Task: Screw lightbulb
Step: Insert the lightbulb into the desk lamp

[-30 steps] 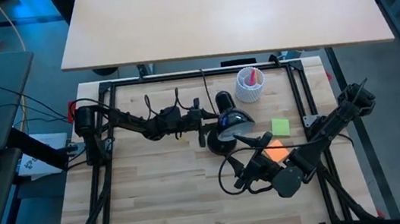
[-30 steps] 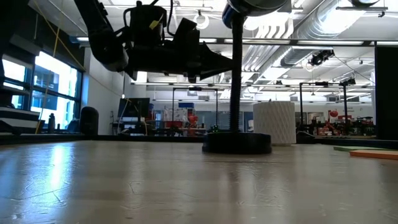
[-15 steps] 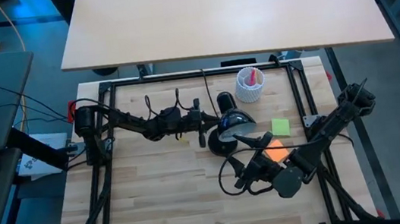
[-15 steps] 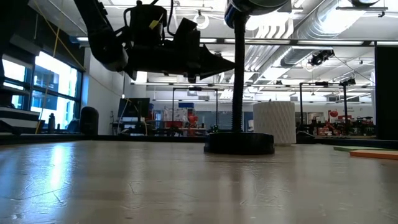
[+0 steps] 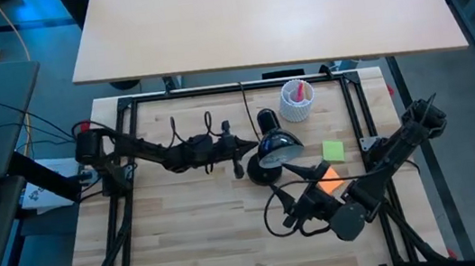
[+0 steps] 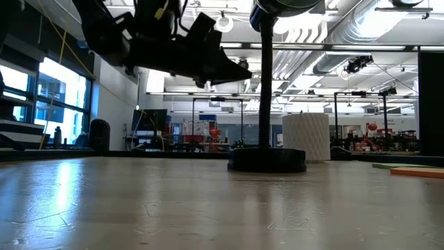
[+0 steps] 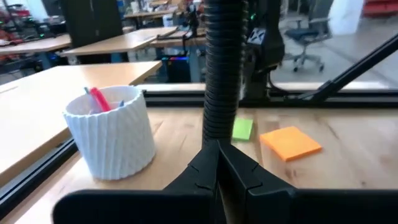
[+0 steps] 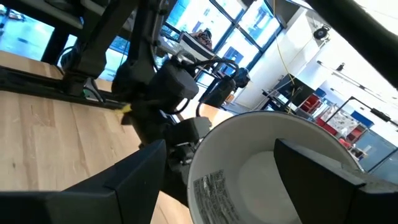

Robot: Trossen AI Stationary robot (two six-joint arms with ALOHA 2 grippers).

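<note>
A black desk lamp stands mid-table on its round base [image 6: 267, 160]. Its ribbed neck [image 7: 221, 74] rises to the round shade [image 5: 278, 149]. My left gripper [image 6: 244, 67] is level and shut, its tips a little short of the neck on the neck's left side, touching nothing. My right gripper [image 8: 221, 149] is open at the shade's white mouth [image 8: 249, 143], one finger outside the rim and the other in front of the opening. I see no touch. A pale rounded form [image 8: 261, 165] lies deep in the shade; whether it is the lightbulb I cannot tell.
A white ribbed cup [image 5: 297, 98] holding a red pen stands behind the lamp at the far edge. A green note [image 5: 333, 150] and an orange note [image 5: 325, 177] lie right of the lamp. Black frame rails [image 5: 367, 117] border the table. Bare wood lies near and left.
My left gripper has barely moved, its body tipping so the tips slope downward. My right gripper and the lamp have kept their places.
</note>
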